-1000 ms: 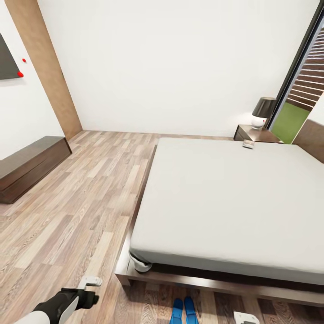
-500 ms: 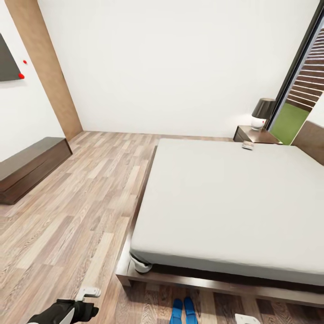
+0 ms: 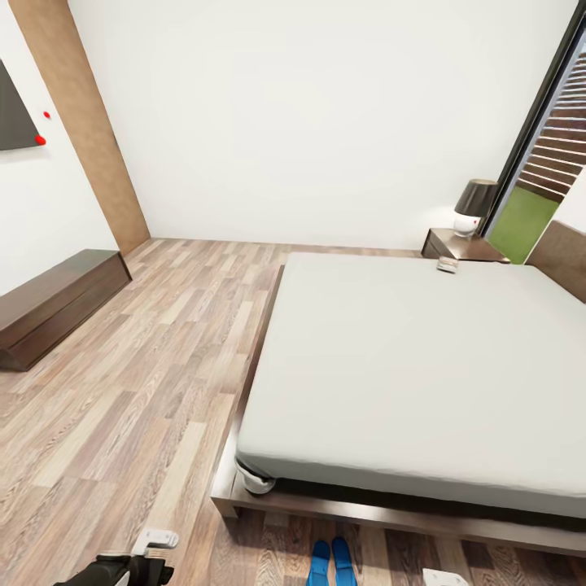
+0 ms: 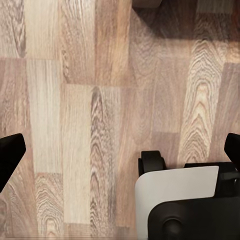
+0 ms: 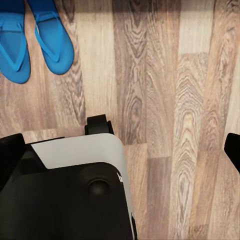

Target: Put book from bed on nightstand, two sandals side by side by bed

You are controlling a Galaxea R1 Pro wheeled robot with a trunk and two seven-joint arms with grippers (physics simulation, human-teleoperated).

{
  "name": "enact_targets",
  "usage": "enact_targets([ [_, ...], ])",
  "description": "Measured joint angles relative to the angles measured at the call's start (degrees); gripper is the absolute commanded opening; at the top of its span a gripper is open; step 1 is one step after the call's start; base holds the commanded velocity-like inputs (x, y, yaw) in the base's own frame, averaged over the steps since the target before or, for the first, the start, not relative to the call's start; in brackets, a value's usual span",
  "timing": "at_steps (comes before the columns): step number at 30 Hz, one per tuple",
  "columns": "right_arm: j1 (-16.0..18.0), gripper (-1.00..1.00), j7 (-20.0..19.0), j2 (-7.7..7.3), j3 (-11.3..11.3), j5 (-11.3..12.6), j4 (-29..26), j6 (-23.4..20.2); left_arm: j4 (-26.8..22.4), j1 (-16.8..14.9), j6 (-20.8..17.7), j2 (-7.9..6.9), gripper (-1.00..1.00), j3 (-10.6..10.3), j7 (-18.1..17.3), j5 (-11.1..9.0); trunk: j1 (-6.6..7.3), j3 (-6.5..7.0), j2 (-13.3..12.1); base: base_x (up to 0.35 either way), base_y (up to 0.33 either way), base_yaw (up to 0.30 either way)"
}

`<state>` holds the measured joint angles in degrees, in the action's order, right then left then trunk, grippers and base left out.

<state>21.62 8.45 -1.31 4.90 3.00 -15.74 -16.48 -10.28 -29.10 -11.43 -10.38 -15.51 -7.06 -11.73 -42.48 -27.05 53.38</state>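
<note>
The bed (image 3: pixel 415 366) with its pale mattress takes up the right of the head view. A small thin book (image 3: pixel 447 264) lies on its far edge, beside the dark nightstand (image 3: pixel 452 245); its cover is too small to read. The two blue sandals (image 3: pixel 331 562) lie side by side on the floor at the bed's foot. In the right wrist view they show as one sandal (image 5: pixel 14 51) and the other (image 5: pixel 52 40). My left gripper (image 4: pixel 122 150) hangs open over bare floor. My right gripper (image 5: pixel 122 150) is open too, with the sandals off to one side of it.
A lamp (image 3: pixel 474 206) stands on the nightstand. A long dark bench-like cabinet (image 3: pixel 53 305) runs along the left wall. Wood-plank floor (image 3: pixel 155 358) lies between it and the bed. My wheeled base (image 5: pixel 75 190) shows under both wrist cameras.
The left arm has sunk toward the bottom edge of the head view. The whole picture has shifted slightly down, so the camera moved. Book and sandals stay put.
</note>
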Motion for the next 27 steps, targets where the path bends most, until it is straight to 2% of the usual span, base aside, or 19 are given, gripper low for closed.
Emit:
enact_targets([
  [10, 0.0, 1.0, 0.0, -0.17, 0.0, 0.0, 0.6, 0.1, 2.1, 1.0, 3.8, 0.23, 1.0, -0.1, 0.2, 0.1, 2.2, 1.8, -4.0, 0.0, 0.0, 0.0],
  [27, 0.0, 1.0, 0.2, -0.21, 0.1, 0.1, 0.7, 0.0, 2.6, 1.3, 4.7, 0.49, 1.0, -0.3, 0.2, 0.1, 5.94, 4.86, -10.8, 0.0, 0.0, 0.0],
])
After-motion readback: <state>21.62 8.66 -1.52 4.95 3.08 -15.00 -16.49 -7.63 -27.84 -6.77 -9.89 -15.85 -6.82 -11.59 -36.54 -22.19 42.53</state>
